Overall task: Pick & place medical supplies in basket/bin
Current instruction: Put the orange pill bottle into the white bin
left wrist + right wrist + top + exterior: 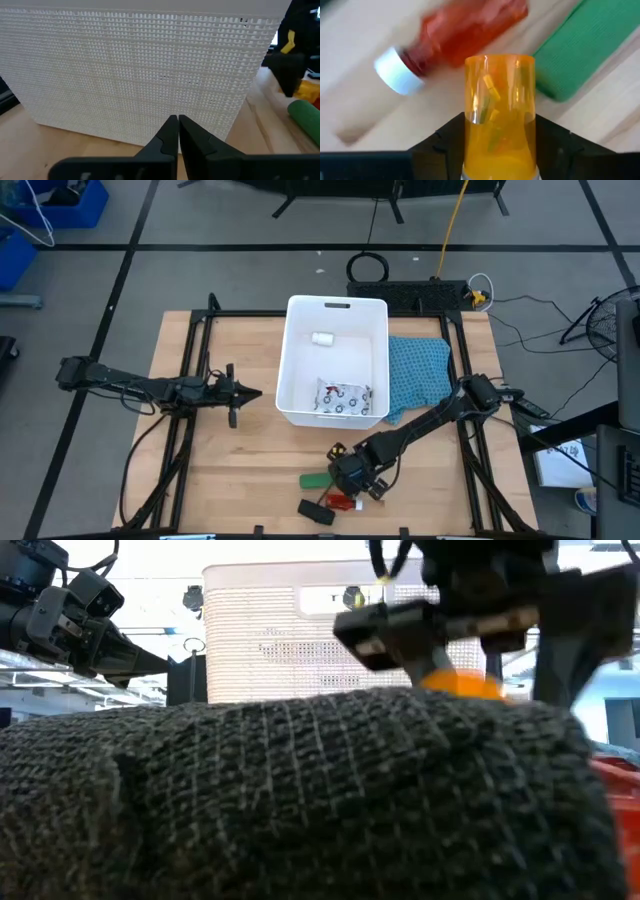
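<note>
Right arm bent low over the worktop's near edge, well below the tub (336,360), forearm running back toward the blue cloth (418,375). Right tool (358,476) clamped on an orange bottle (500,115), held upright between the dark fingers (555,142); clear amber plastic, small yellow pieces inside. Just past the bottle, a red tube (465,35) with a white cap lying flat, and a green block (580,47) with a ribbed woven face, both on bare wood nearer than the tub. A black block (316,511) also there, at the worktop's edge beside the tube.

Left arm stretched level to the left of the tub, left tool (243,392) pinched shut, tips touching, pointing at the tub's side wall.

Low view mostly blocked by a coarse dark knit surface; the orange bottle's top, both tools and the tub's wall showing above it. Tube blurred in the right wrist view.

Tub white, rectangular, rounded corners, fine mesh-patterned walls, slot handle at the far rim. Inside: a patterned flat packet (342,397) against the near wall and a small white bottle (322,338) toward the far end.
</note>
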You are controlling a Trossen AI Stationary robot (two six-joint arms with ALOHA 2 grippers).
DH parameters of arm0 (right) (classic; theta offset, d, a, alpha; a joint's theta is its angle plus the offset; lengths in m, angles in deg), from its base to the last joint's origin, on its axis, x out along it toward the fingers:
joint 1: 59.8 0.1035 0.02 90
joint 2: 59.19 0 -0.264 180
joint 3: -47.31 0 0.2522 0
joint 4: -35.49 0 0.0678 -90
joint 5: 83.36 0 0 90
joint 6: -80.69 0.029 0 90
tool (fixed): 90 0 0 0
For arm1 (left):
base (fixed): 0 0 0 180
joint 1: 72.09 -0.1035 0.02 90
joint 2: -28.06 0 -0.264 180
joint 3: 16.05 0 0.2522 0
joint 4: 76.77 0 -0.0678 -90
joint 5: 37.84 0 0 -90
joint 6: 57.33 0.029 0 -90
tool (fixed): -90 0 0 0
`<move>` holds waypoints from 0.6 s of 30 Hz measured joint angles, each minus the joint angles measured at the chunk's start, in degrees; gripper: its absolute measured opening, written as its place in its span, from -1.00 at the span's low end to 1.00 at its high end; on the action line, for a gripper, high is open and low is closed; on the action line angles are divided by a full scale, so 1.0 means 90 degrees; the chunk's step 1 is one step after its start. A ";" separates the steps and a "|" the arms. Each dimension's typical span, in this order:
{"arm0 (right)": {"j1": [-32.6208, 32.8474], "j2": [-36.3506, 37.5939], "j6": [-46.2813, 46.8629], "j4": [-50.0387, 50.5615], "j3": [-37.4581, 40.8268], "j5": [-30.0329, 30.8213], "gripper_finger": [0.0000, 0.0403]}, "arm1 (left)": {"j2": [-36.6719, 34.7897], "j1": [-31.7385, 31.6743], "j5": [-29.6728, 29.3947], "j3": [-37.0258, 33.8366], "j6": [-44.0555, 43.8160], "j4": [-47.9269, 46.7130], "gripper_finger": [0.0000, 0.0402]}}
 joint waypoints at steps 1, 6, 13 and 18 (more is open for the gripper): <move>-0.0024 0.0058 0.0030 -0.0006 0.0000 -0.0096 -0.19 | -0.0002 -0.0002 -0.0002 0.0000 0.0000 0.0002 -0.96; -0.0121 0.0483 0.0291 -0.0024 0.0005 -0.0160 -0.14 | -0.0001 -0.0002 -0.0002 0.0000 0.0001 0.0005 -0.97; -0.0408 0.1775 0.0817 -0.0022 0.0020 -0.0664 -0.12 | 0.0000 -0.0001 -0.0004 0.0000 0.0007 0.0005 -0.83; -0.0659 0.3348 0.0989 -0.0707 0.0881 -0.0650 -0.16 | -0.0001 0.0001 -0.0002 0.0000 0.0012 0.0003 -0.83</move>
